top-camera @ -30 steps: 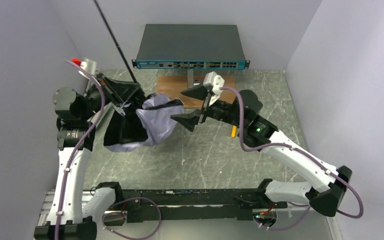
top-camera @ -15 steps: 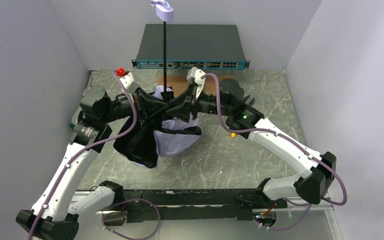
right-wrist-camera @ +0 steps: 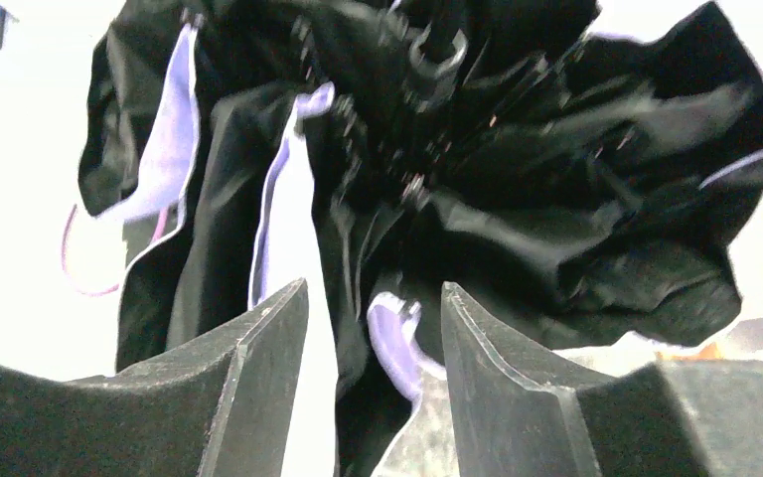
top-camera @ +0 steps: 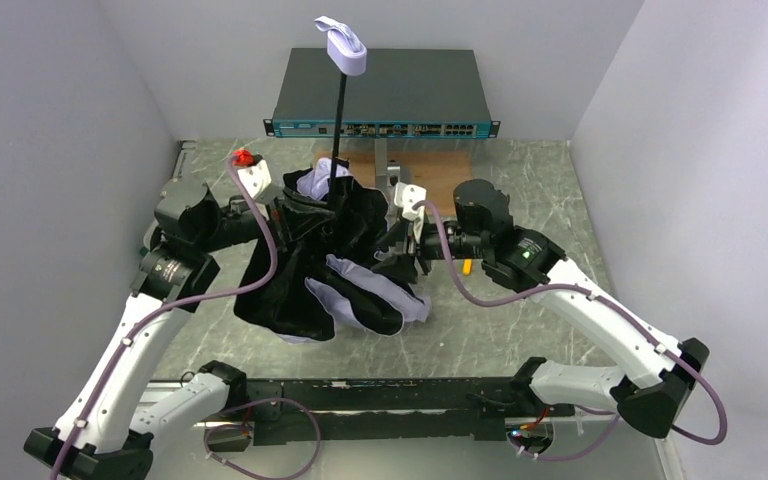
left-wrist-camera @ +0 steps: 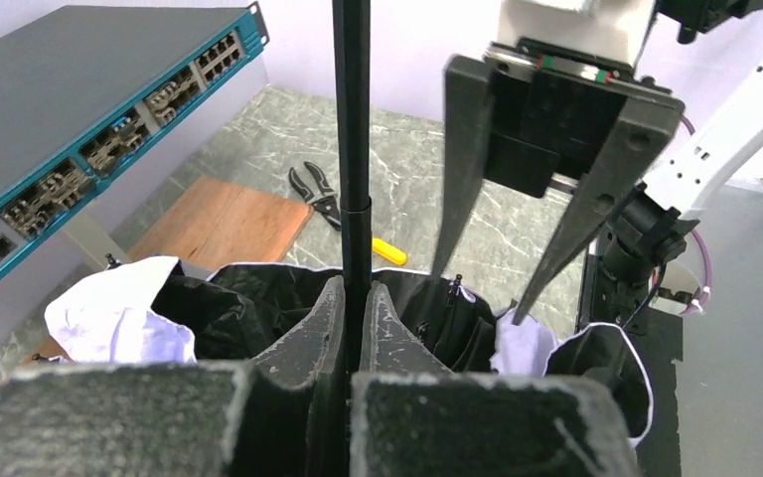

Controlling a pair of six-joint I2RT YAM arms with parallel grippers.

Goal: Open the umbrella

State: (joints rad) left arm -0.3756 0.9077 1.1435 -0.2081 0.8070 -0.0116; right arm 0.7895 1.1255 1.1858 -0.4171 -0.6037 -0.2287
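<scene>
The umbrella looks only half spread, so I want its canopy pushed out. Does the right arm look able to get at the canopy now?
Probably yes: the right claw is open, with the canopy folds just beyond its fingertips and nothing between. The left claw grips only the shaft.

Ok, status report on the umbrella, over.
Left gripper shut on umbrella shaft. Right gripper open by canopy. Handle up, canopy slack, unopened. Pliers behind, apart.

Net switch (top-camera: 380, 92) at rear wall, wood board (left-wrist-camera: 221, 221) in front, pliers (left-wrist-camera: 315, 189) beside board.
</scene>
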